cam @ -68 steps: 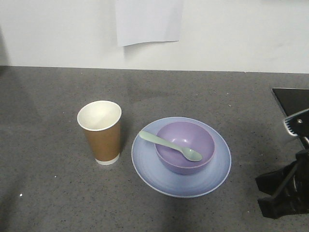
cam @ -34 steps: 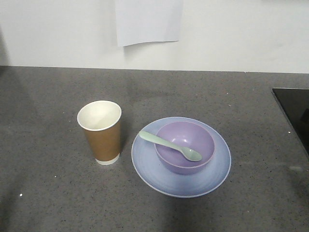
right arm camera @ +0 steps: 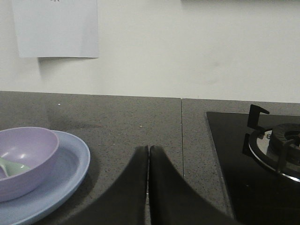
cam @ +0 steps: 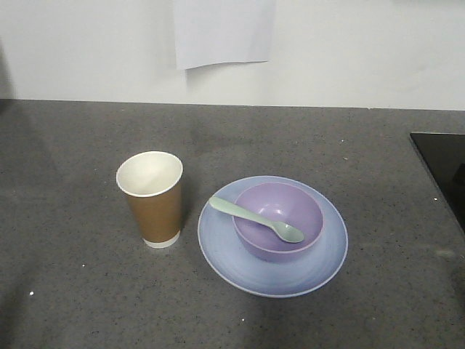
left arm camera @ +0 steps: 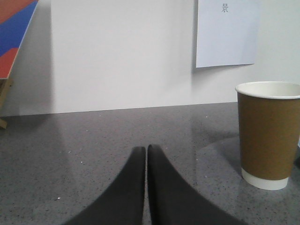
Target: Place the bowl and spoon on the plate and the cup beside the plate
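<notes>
The pale blue plate lies on the grey counter, and the lavender bowl stands on it. A mint-green spoon rests across the bowl's rim, scoop inside. Just left of the plate, the brown paper cup stands upright. My left gripper is shut and empty, low over the counter to the left of the cup. My right gripper is shut and empty, right of the plate and bowl. Neither gripper shows in the front view.
A black gas hob with a burner grate sits at the right of the counter. A white wall with a taped paper sheet runs behind. A red and blue board leans at the far left.
Two seconds ago my right gripper stood at the lower right of the front view; it has since left that view. The cup, plate, bowl and spoon have not moved.
</notes>
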### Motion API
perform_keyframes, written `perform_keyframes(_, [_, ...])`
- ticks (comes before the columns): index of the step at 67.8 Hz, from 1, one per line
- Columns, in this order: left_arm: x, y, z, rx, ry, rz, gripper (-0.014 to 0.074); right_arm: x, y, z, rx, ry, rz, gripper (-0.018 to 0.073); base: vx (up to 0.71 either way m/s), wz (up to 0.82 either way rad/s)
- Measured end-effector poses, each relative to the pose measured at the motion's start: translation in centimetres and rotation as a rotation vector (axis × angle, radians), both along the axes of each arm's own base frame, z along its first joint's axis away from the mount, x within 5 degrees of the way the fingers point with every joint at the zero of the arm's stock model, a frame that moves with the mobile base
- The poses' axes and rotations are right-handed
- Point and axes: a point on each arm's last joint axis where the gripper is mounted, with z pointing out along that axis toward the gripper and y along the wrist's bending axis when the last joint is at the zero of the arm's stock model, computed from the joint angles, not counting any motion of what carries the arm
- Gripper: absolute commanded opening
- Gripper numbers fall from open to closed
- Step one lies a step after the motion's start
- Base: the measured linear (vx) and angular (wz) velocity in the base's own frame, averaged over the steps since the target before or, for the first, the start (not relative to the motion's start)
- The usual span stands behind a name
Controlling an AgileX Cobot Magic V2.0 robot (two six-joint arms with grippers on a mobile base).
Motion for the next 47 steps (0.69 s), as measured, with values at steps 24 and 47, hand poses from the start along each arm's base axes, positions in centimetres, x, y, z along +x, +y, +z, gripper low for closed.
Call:
perform_keyframes(24, [0.0,0.0,0.0,0.000,0.001,0.000,-0.0006,0.1,-0.1,-4.2,-0.035,-0.063,-0.006,-0.0004,0.00,0.00])
perform_keyframes(47, [0.0,0.0,-0.1,0.000,0.002,0.000,-0.0006,0.1,-0.1,-4.1,-0.032,-0.073,-0.006,-0.0004,0.00,0.00])
